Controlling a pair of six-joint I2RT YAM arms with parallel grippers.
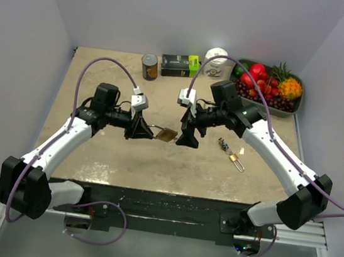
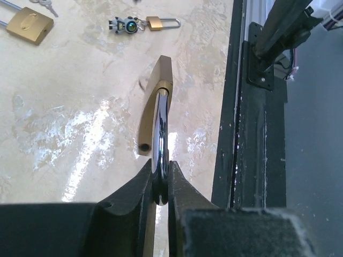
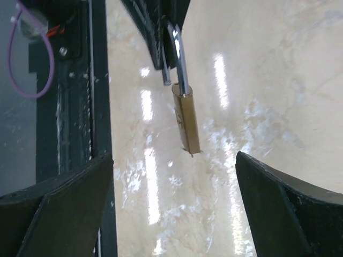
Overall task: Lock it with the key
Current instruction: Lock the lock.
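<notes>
Beige marbled table point(image 1: 92, 156), pale walls around it. Above the table's middle a brass padlock point(image 1: 167, 135) hangs clear of the surface. Its steel shackle point(image 2: 161, 128) is pinched between the left fingers point(image 1: 149, 129), and the body sticks out beyond their tips. The right fingers point(image 1: 188, 138) are spread wide and hold nothing; they sit just right of the padlock, facing it without touching.

The right wrist view shows the shackle's short leg hanging free of the body, so the lock is open. The left wrist view shows the matching empty hole in the brass. Only the left wrist view shows a second padlock point(image 2: 29, 24) lying flat with keys point(image 2: 45, 6) beside it. A small padlock point(image 1: 237, 159) lies toward the table's right edge, well apart from both sets of fingers.
</notes>
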